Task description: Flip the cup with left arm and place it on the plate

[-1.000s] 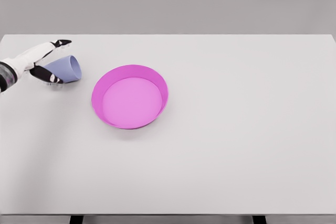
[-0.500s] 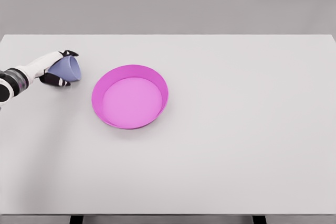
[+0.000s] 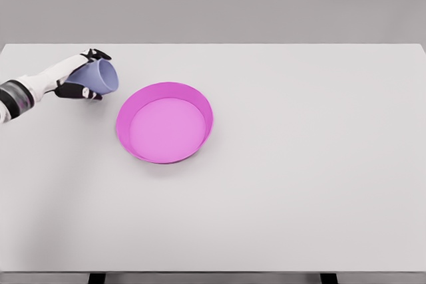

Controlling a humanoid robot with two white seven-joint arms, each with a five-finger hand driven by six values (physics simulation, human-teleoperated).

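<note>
A lavender cup (image 3: 100,78) is held on its side above the table, its open mouth turned to the right. My left hand (image 3: 83,74) is shut on it, black fingertips wrapped over its top and underside, the white forearm coming in from the left edge. The magenta plate (image 3: 165,122) lies flat on the white table, to the right of the cup and slightly nearer to me, with a small gap between them. Nothing lies in the plate. The right arm does not show.
The white table (image 3: 299,164) spans the whole view, its front edge along the bottom. A grey wall stands behind it.
My left hand closed around the cup, lifted it off the table and carried it rightward toward the plate. The plate has not moved.
</note>
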